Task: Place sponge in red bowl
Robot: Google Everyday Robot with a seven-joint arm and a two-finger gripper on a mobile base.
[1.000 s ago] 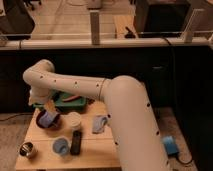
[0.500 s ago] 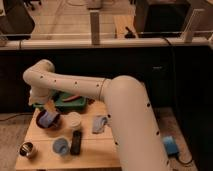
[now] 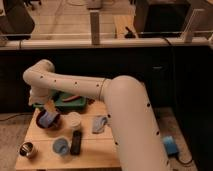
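Your gripper [image 3: 49, 106] hangs over the left edge of the table [image 3: 95, 154], right above the one red bowl [image 3: 51, 123]. I can't tell if it's clamped on anything or let go. One blue sponge [image 3: 45, 118] looks to be sitting inside that bowl. Other stuff, one of each:
- green tray [image 3: 70, 103] at the far edge
- white cup [image 3: 74, 120]
- blue rag [image 3: 99, 124]
- blue cup [image 3: 61, 146]
- black thing [image 3: 76, 142]
- metal can [image 3: 27, 149] in the near-left corner
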